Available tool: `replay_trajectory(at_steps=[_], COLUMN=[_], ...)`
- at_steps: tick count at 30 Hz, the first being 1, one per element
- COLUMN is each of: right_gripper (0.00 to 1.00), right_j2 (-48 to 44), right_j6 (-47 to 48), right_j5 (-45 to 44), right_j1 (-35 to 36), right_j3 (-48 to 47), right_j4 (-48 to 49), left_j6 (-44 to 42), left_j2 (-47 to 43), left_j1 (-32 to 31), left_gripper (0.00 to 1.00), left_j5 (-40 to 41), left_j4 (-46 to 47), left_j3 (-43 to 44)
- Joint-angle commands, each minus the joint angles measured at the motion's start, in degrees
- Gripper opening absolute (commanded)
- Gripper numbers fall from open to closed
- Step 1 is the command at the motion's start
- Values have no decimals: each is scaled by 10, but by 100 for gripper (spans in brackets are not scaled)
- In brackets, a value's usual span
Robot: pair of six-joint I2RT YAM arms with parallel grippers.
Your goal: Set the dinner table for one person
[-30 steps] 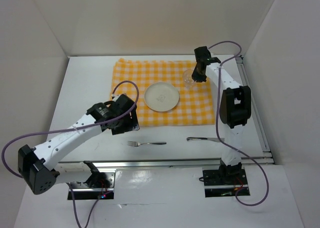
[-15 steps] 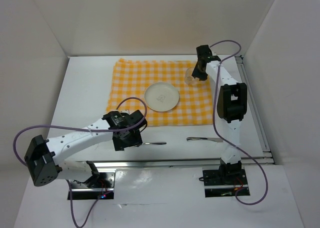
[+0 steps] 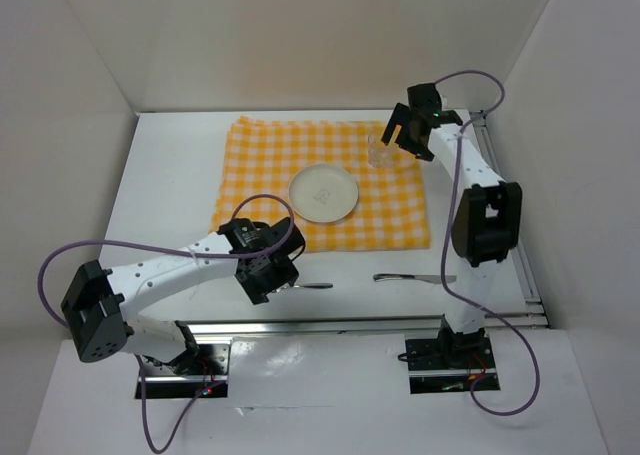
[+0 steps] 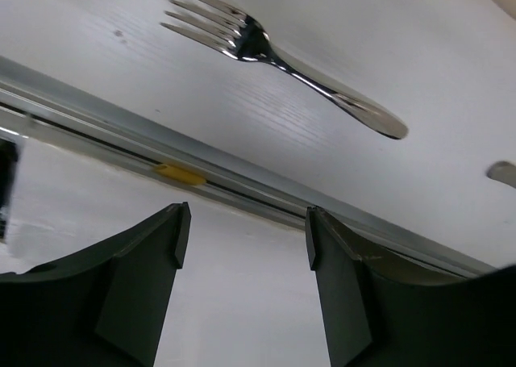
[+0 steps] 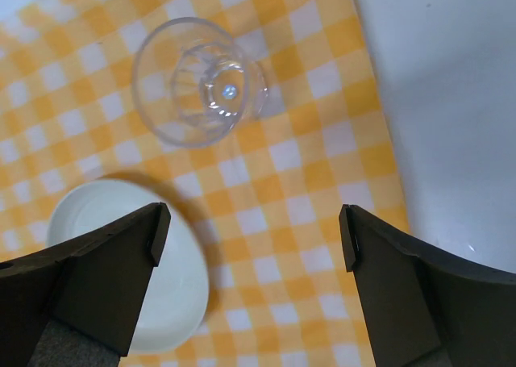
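left wrist: whole fork [image 4: 274, 56] | top: left end effector [image 3: 275, 280] hides tines

left gripper [image 4: 244, 222] jaws spread; right gripper [image 5: 254, 222] jaws wide, arm outstretched

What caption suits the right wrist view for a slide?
Open right hand above a clear glass and white plate on checked cloth.

one plate [image 3: 323, 193], one glass [image 5: 199, 81], one cloth [image 3: 260, 155], one fork [image 4: 274, 56], another utensil [image 3: 410, 277]
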State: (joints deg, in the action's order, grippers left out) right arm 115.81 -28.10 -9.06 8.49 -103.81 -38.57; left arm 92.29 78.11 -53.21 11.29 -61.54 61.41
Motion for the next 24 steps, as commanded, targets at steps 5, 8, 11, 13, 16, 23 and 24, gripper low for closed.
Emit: replay_trajectory(at_steps=[5, 8, 11, 13, 16, 23, 24], right_gripper=[100, 100, 100, 100, 100, 100, 100], right_j2=[-264, -304, -342, -370, -394, -414, -414], right_j6=[5, 5, 10, 17, 23, 33, 33], right_j5=[55, 75, 83, 90, 97, 110, 110], right_j1=[11, 11, 16, 16, 16, 16, 16], right_j3=[141, 177, 194, 200, 214, 236, 244], right_j4=[65, 53, 39, 33, 22, 3, 3], left_j6=[159, 176, 206, 216, 230, 251, 251], left_j2=[49, 85, 108, 121, 136, 194, 195], left_j1=[5, 18, 18, 24, 29, 29, 29], left_gripper=[77, 77, 77, 77, 74, 66, 66], left_j5=[-12, -23, -15, -15, -1, -13, -13], left_j4=[49, 85, 104, 122, 128, 128, 128], left_j3=[11, -1, -15, -15, -2, 13, 13])
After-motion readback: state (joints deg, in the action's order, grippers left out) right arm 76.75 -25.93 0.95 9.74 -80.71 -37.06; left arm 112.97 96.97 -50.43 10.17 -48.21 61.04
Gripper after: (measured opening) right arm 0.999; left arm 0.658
